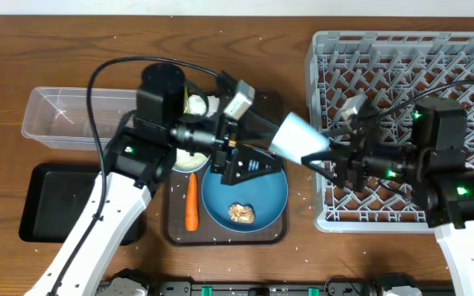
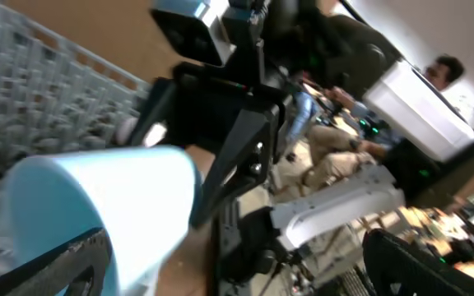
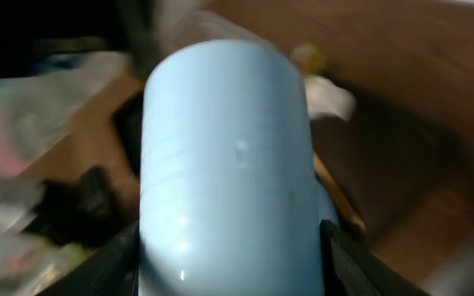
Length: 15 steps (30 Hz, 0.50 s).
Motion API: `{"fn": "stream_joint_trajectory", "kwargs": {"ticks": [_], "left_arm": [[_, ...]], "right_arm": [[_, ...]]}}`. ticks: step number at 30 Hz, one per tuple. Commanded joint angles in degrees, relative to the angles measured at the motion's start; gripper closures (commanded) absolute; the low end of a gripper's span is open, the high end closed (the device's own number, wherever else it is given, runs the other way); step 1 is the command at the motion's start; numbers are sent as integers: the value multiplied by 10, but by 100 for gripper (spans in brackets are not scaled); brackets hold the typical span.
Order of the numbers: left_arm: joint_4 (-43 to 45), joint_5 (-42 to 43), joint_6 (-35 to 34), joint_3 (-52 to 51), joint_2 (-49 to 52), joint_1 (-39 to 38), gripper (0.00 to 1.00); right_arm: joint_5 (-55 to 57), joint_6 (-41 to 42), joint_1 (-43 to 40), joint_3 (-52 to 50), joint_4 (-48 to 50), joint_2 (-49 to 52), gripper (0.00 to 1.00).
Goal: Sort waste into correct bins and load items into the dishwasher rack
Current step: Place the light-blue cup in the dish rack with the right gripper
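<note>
**Cup in mid-air btw. both grippers, at rack's left edge**

Small light-blue cup [image 1: 296,136] is off the tabletop [image 1: 23,49], lying on its side. It hangs over the gap btw. the brown serving tray [image 1: 171,234] and the dishwasher rack [image 1: 401,45], just above the upper-right rim of the dark-blue plate [image 1: 266,197].

Right gripper [image 1: 323,156] reaches in from the rack side. In the right wrist view the cup fills the frame w/ a dark finger [image 3: 113,263] pressed to each flank, so these jaws are clamped on the cup.

Left gripper [image 1: 276,148] comes in from the tray side. Its jaws look spread wider than the cup. In the left wrist view one finger [image 2: 56,263] sits at the cup's lower edge and the other is well apart at the far right. Can't tell if that near finger touches the cup.

Rest of the scene:
- The plate is on the serving tray w/ the brown food lump [image 1: 241,214] on it.
- Small orange carrot [image 1: 192,201] lies on the tray just left of the plate.
- White bowl [image 1: 189,161] is at the tray's left side, partly hidden under the left arm.
- Clear tub [image 1: 56,123] is at far left, w/ the black tray [image 1: 48,201] just below it.
- Loose white rice [image 1: 303,201] is dotted over the tabletop.
</note>
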Motion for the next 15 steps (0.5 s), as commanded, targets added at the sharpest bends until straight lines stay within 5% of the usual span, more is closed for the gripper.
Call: {"fn": "stream_joint_trajectory", "kwargs": {"ticks": [1, 15], "left_arm": [[3, -9, -1, 3, -7, 28, 2], [-23, -11, -11, 2, -7, 50, 2]], "right_arm": [[175, 143, -37, 6, -16, -23, 46], [365, 303, -407, 9, -130, -42, 45]]}}
